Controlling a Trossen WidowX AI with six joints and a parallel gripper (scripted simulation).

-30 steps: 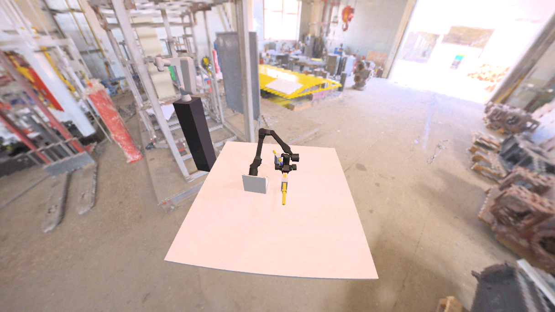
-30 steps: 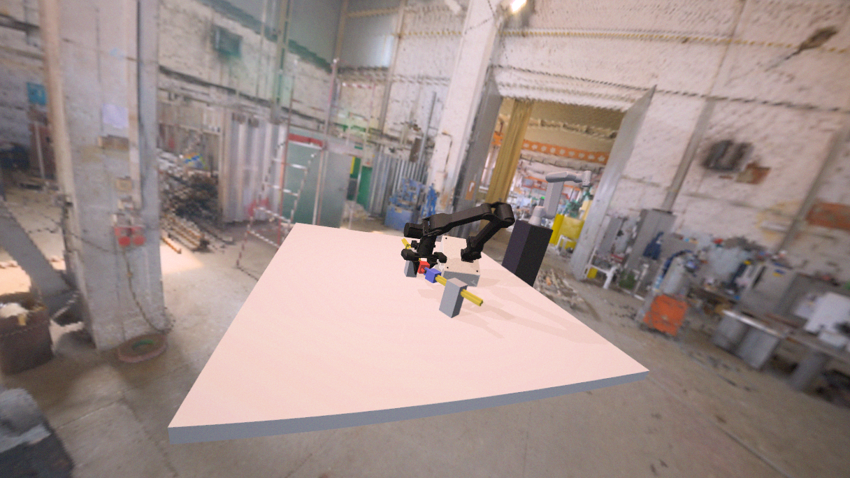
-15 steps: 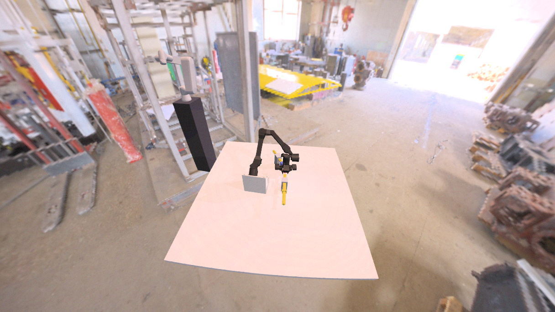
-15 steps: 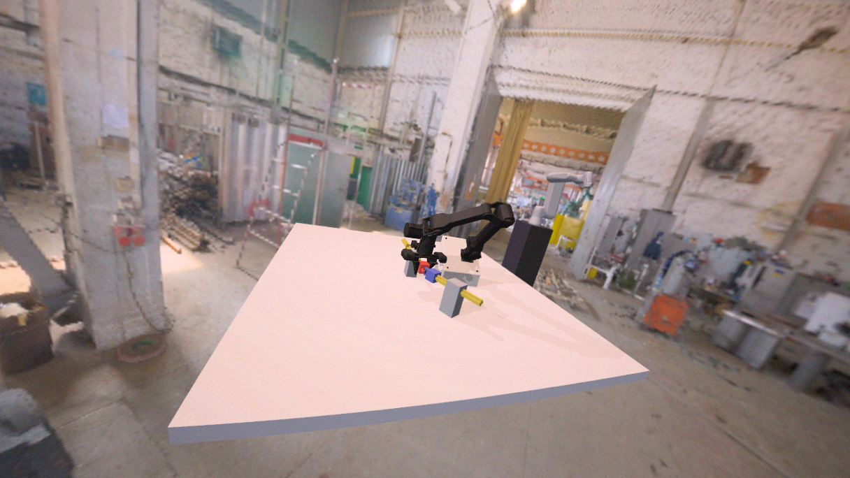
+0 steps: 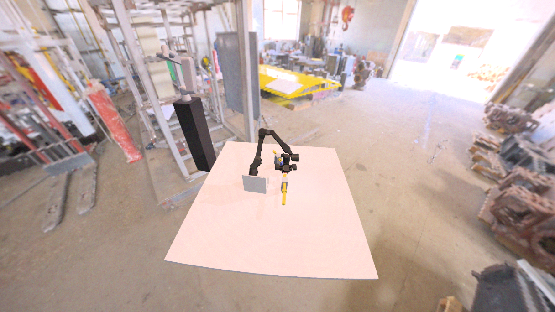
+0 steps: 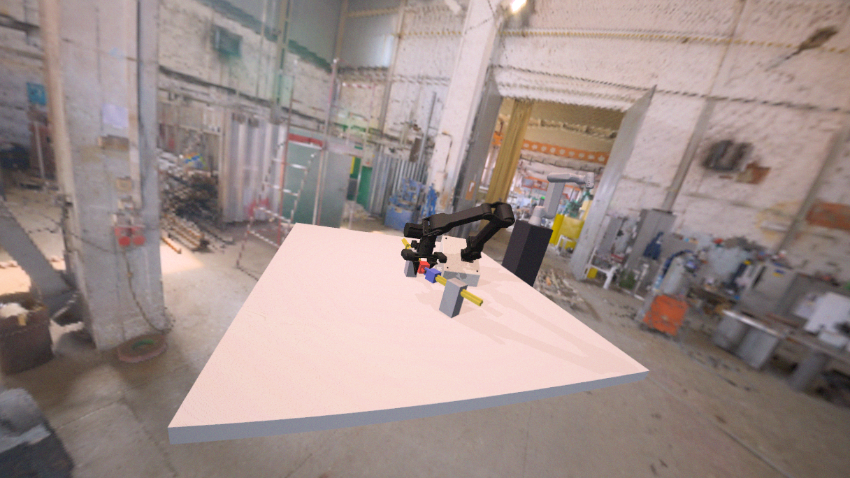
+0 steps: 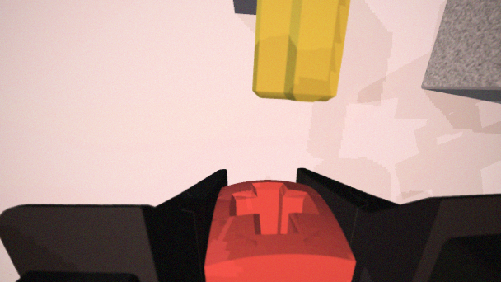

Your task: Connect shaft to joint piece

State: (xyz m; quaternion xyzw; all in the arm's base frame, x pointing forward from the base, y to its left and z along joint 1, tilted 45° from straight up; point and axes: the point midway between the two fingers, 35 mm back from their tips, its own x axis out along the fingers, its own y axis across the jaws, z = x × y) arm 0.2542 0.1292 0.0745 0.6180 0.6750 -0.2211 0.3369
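Observation:
The red joint piece [image 6: 422, 268] [image 7: 280, 268] is between the fingers of my gripper [image 5: 285, 171] [image 7: 261, 176], which is shut on it. Its cross-shaped opening shows in the wrist view, facing roughly toward the second yellow shaft [image 5: 284, 197] [image 6: 405, 242] [image 7: 272, 62]. That shaft's end stands apart from the opening and slightly right of its middle in the wrist view. The second block [image 5: 286, 186] [image 6: 409, 270] carries this shaft. The fixed shaft [image 5: 274, 152] [image 6: 473, 298] runs through its block [image 6: 451, 301] to a blue hinge part [image 6: 433, 274] beside the red piece. The hinges are partly hidden.
The grey base box [image 5: 254, 184] [image 6: 461, 277] [image 7: 465, 45] of the arm stands beside the two shafts, on the right in the wrist view. Everything rests on the pale table top [image 5: 271, 240] [image 6: 333, 356]. Another arm [image 5: 189, 73] [image 6: 556, 199] stands on a dark pedestal beyond the table.

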